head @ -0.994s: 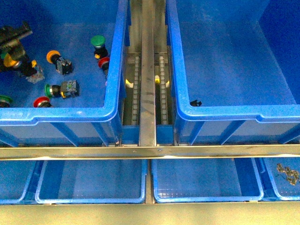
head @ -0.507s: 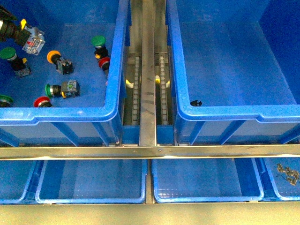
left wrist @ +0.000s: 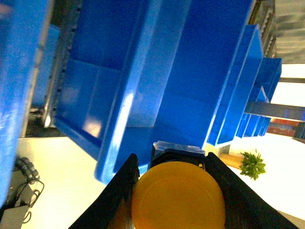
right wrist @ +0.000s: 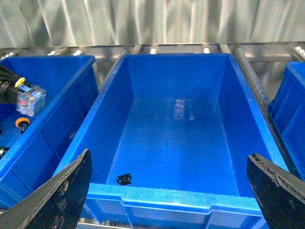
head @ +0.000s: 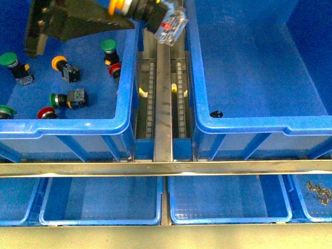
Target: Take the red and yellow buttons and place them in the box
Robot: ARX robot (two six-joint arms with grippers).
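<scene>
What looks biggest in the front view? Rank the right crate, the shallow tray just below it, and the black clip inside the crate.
1. Largest: the right crate, even though the frame cuts it off.
2. The shallow tray, clearly smaller.
3. The black clip, tiny.

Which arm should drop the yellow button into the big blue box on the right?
Left. The left gripper is shut on the yellow button, over the gap right beside the box. The right gripper is open and holds nothing.
</scene>
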